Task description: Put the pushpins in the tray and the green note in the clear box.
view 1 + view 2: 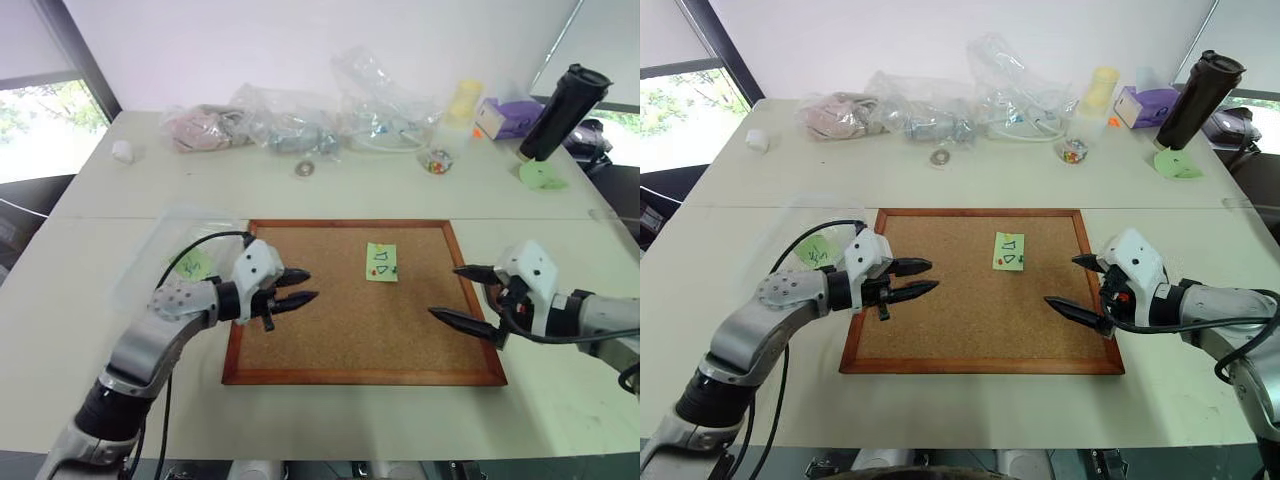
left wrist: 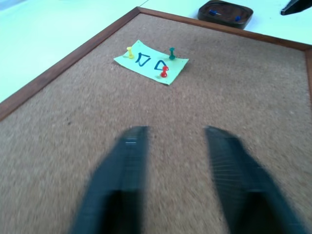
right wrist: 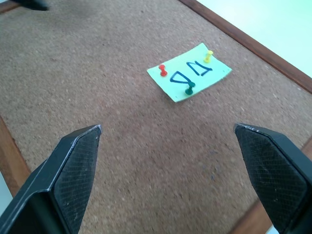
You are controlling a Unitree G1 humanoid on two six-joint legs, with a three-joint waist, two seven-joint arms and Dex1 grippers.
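Observation:
The green note [image 1: 381, 262] with triangle outlines lies pinned on the cork board [image 1: 300, 350], right of its middle. Three pushpins stand in it: a red one [image 2: 164, 72], a green one [image 2: 171, 52] and a yellow one [image 2: 129, 51]. My left gripper [image 1: 312, 285] hovers over the board's left part, pointing at the note, its fingers a small gap apart and empty. My right gripper [image 1: 444, 291] hangs over the board's right edge, wide open and empty. The dark brown tray [image 2: 225, 13] sits just beyond the board's frame and holds blue pins. The clear box [image 1: 150, 250] lies left of the board.
A green note with a scribble [image 1: 193, 265] lies in the clear box. Wrinkly plastic bags [image 1: 300, 120] line the table's far side, with a yellow cup [image 1: 463, 100], a purple box [image 1: 510, 115], a black tumbler [image 1: 560, 110] and a green paper scrap [image 1: 543, 176].

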